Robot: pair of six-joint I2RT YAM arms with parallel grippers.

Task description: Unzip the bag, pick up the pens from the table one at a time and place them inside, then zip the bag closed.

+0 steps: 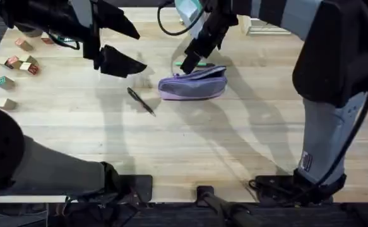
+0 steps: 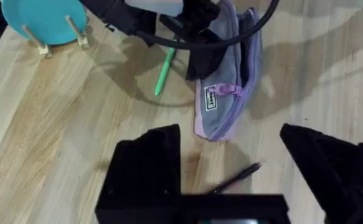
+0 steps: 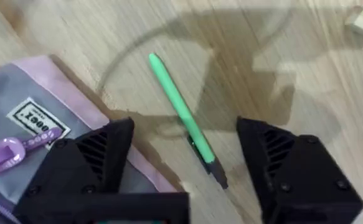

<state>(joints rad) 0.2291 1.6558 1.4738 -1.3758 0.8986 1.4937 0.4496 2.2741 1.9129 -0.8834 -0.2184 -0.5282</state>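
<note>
While open, right claw (image 3: 184, 168) straddles green pen (image 3: 184, 117) | bag (image 1: 193, 84) apparently beside

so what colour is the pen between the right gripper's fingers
Light green pen, black at its tip; clearest in the right wrist view.

Left arm (image 1: 57, 167) rising from the lower left of the overhead frame, large and dark, reaching up toward the upper left. Left gripper (image 1: 117, 62) at the upper centre-left, fingers spread wide apart, nothing between them; in the left wrist view the two black fingers (image 2: 147, 165) stand far apart along the bottom edge. Right arm (image 1: 335, 94) climbing from the lower right, grey and black, elbow high at the upper right, forearm stretching across toward the top centre. Right gripper (image 1: 196, 53) pointing down near the top centre, fingers (image 3: 84, 168) parted, holding nothing.
</note>
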